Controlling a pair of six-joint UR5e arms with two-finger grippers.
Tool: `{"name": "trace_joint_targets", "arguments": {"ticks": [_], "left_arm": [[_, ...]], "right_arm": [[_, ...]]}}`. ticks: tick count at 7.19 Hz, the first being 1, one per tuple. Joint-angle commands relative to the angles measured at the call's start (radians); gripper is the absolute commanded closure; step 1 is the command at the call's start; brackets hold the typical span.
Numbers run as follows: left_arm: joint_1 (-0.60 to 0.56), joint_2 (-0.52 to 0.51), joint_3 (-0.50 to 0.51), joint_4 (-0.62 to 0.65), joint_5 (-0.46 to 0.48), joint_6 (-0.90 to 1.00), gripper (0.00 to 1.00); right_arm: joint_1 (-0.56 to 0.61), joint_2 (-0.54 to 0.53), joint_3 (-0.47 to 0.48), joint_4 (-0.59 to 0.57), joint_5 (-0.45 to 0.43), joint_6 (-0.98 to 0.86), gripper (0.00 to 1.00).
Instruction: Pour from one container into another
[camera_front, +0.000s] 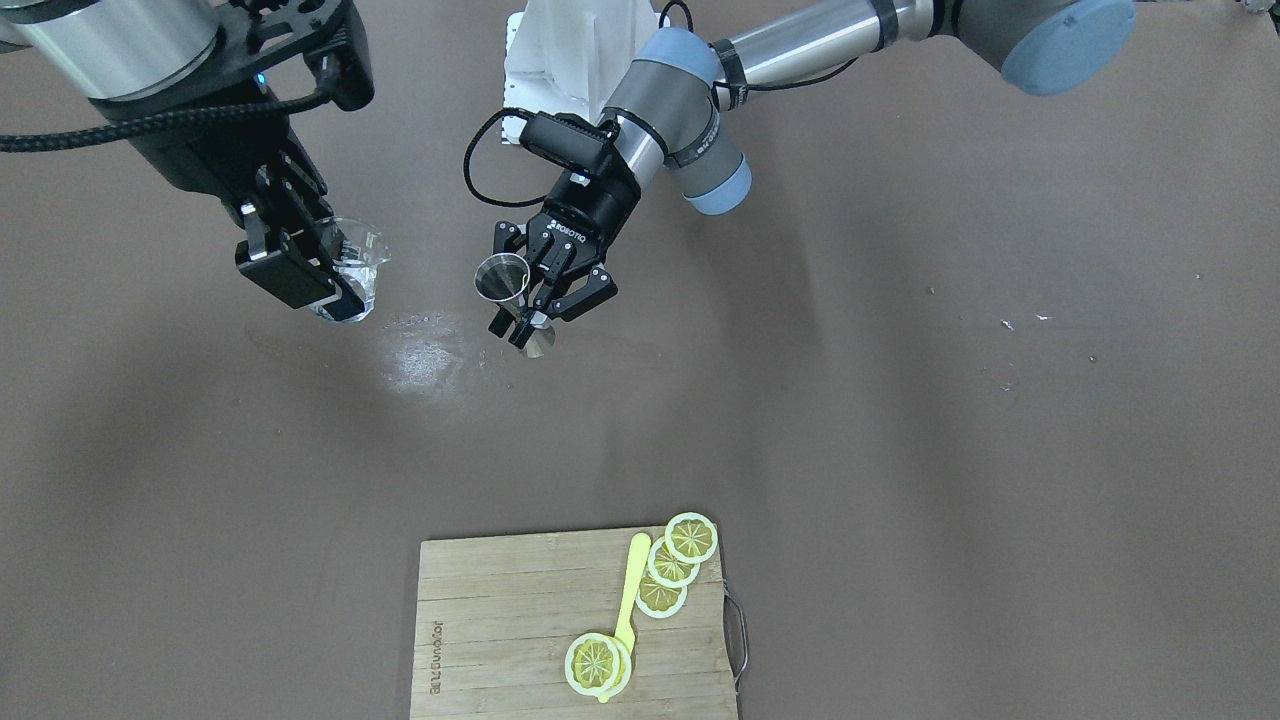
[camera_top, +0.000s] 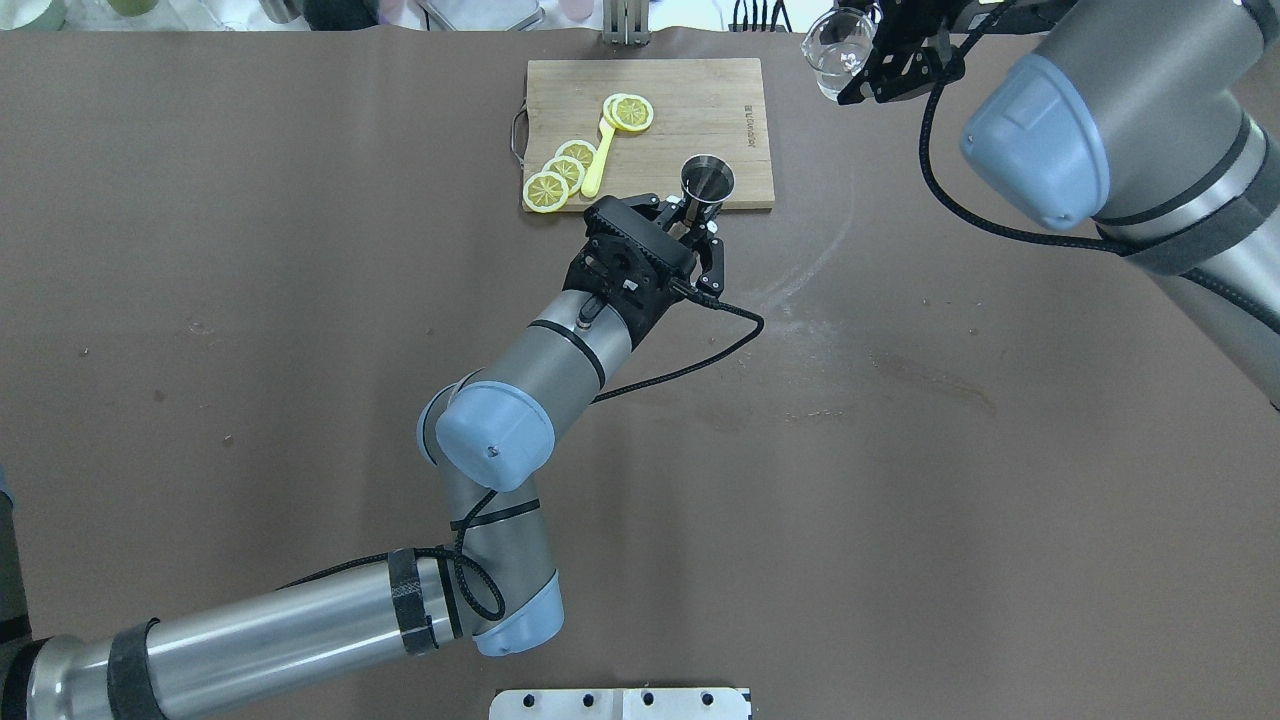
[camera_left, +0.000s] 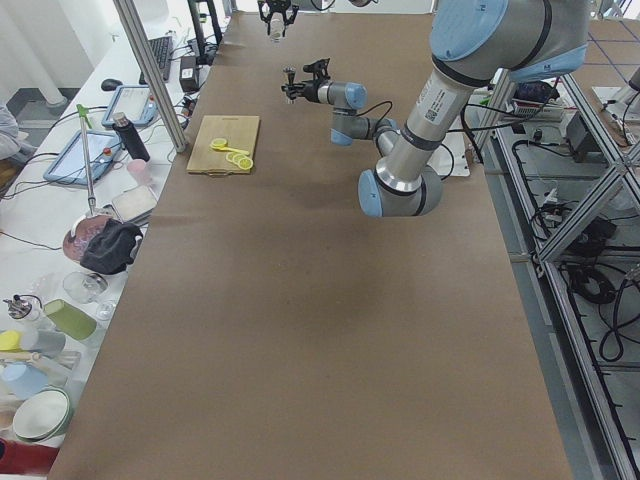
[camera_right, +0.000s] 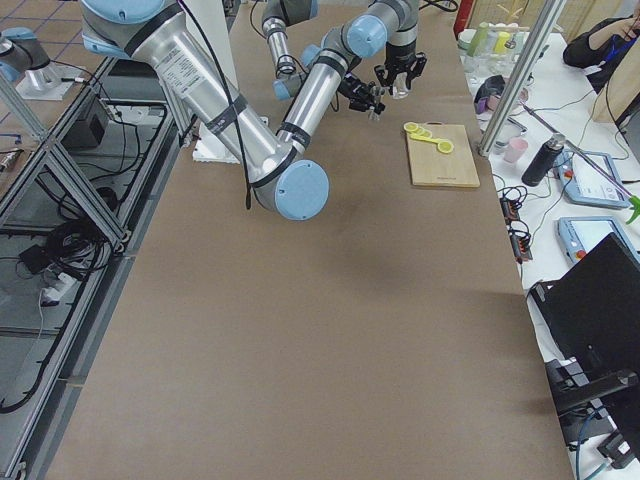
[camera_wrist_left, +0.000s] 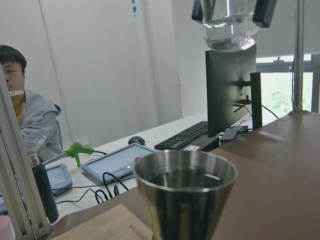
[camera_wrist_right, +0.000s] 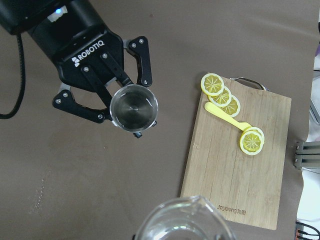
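Steel jigger (camera_wrist_left: 185, 195), pinched upright by the left gripper (camera_front: 525, 315), awaits the pour; the right gripper (camera_front: 320, 270), clamped on the glass beaker (camera_front: 362, 258), likely must align above and tip.

The brown surface (camera_front: 950, 450) carries a wooden cutting board (camera_front: 500, 620) at its edge opposite the robot, and a whitish smear (camera_front: 422, 355) nearer its middle.

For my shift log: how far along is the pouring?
Done: both vessels are held aloft. The right tool grips the clear glass flared-rim cup, upright, liquid inside; the left tool holds the steel hourglass jigger upright. In hand: the cup stands apart from the jigger. Left: bring it over, tilt, pour.
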Motion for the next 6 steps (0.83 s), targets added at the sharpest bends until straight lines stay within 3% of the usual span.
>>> {"name": "trace_joint_targets", "arguments": {"ticks": [1,6], "left_arm": [[0.000,0.003,0.000,-0.010,0.000,0.000,1.00],[0.000,0.006,-0.002,-0.020,0.000,0.000,1.00]], "right_arm": [[-0.033,0.062,-0.002,-0.146,-0.089,-0.127,1.00],[-0.048,0.210,-0.157,-0.258,-0.112,-0.128,1.00]]}}
